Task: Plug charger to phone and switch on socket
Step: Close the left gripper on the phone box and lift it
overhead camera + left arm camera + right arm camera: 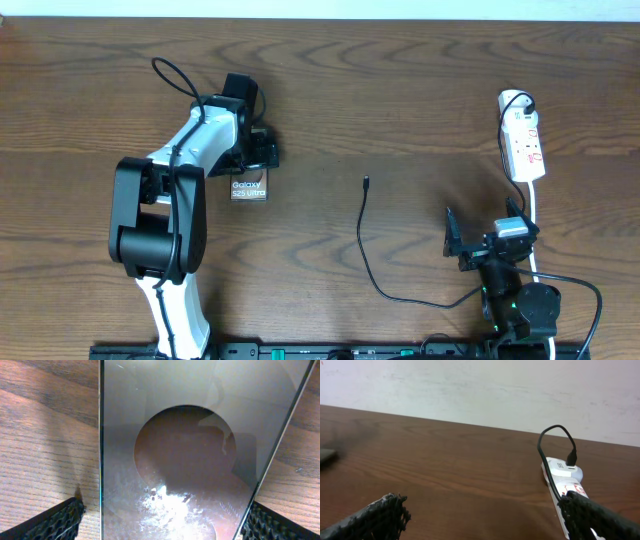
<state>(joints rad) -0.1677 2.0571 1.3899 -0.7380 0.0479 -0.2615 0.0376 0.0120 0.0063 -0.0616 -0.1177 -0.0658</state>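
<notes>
Dark wooden surface (pixel 400 90) holds the phone (pixel 249 188) left of centre, long axis far-to-near, between the parted jaws of the left pincer (pixel 162 520). Mid-surface, the charger (pixel 366 184) points its tip at the far edge; the right pincer (pixel 487 515) gapes near the socket (pixel 523 140).

A dark brown wood-grain table (pixel 400 100) is seen filling the overhead view. It is bordered at 12 o'clock by a white wall (pixel 470 390) and at 6 o'clock by a black rail (pixel 330 352).
</notes>
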